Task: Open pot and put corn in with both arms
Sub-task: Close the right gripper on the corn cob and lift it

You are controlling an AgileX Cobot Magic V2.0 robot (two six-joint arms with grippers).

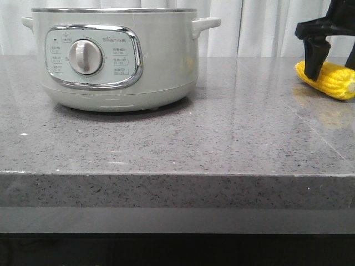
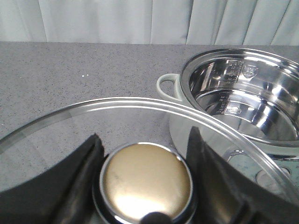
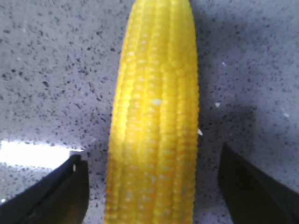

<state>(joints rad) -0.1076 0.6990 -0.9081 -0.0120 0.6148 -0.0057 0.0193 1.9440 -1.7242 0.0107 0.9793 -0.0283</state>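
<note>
A speckled grey stone worktop (image 1: 183, 138) runs across the scene, with pale pleated curtains (image 1: 260, 25) hanging behind its far edge.

Toward the far left of the worktop stands the pot (image 1: 113, 58), a large round pale grey-green electric cooker with a handle on each side, a chrome-framed control panel and a silver dial (image 1: 85, 57) facing the front edge. It is open: the left wrist view looks down past its metal rim into a shiny, empty steel bowl (image 2: 252, 100).

The left gripper (image 2: 145, 184) is out of sight in the front view. Its own camera shows its black fingers (image 2: 81, 179) closed on either side of a round brass-coloured knob (image 2: 145, 182) with a chrome collar. The knob sits at the middle of a round clear glass lid (image 2: 117, 109), and the edge of this lid overlaps the near side of the pot in that view. The lid hangs above the worktop.

At the far right of the worktop, close to its right edge, lies the corn (image 1: 328, 79), a bright yellow cob with neat rows of kernels, flat on the stone and well apart from the pot. The right gripper (image 1: 327, 52), black, reaches down over it. Its fingers (image 3: 56, 189) are spread, one on each side of the cob with grey stone showing in both gaps, so they are not pressing on it.
</note>
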